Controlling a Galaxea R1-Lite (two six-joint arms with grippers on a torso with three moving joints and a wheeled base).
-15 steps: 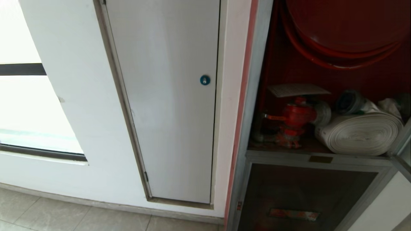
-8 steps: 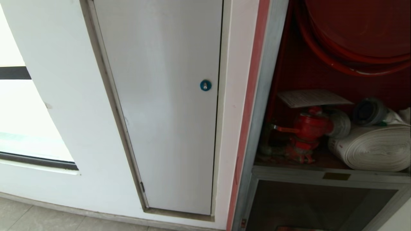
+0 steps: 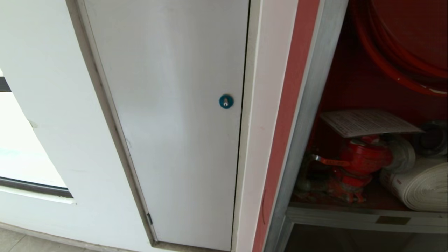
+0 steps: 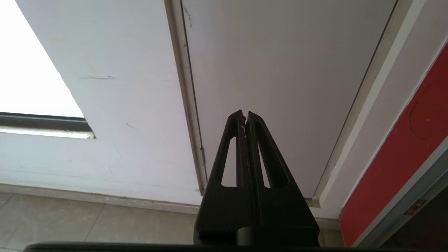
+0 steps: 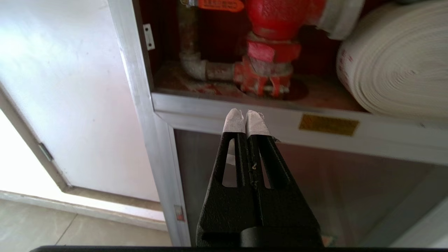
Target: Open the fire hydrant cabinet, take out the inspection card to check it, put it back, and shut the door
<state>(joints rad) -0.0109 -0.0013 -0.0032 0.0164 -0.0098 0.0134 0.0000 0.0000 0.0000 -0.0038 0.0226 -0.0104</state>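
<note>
Red interior fills the right side of the head view, where the fire hydrant cabinet (image 3: pixel 308 115) stands open inside its silver aluminium frame. Its lower glass door can be seen in the head and right wrist views. The inspection card (image 3: pixel 367 121) lies flat and slightly tilted on top of the red valve (image 3: pixel 360 159), touching it, in the upper compartment. Just beside the valve, further right, rests the white rolled hose (image 3: pixel 420 187), and above them curves the red hose reel (image 3: pixel 402 42), cut off by the frame edge. A small brass plate (image 3: pixel 392 220) sits on the silver crossbar below the valve shelf.

To the left of the cabinet, past a red strip and a white wall strip, is a plain pale grey panel (image 3: pixel 168 105) with a blue round lock (image 3: pixel 226 101) near its right edge. Further left, a bright window (image 3: pixel 21 154) meets the white wall.

Neither arm shows in the head view. The left hand (image 4: pixel 244 114) is closed with nothing between its black fingers, and it points at the lower part of the grey panel, above the tiled floor (image 4: pixel 87 220). The right hand (image 5: pixel 245 112) is also closed and empty, its white-wrapped fingertips (image 5: pixel 233 120) pressed together; it sits in front of the cabinet's silver crossbar, just below the valve's base, well apart from the card, which is outside that view
</note>
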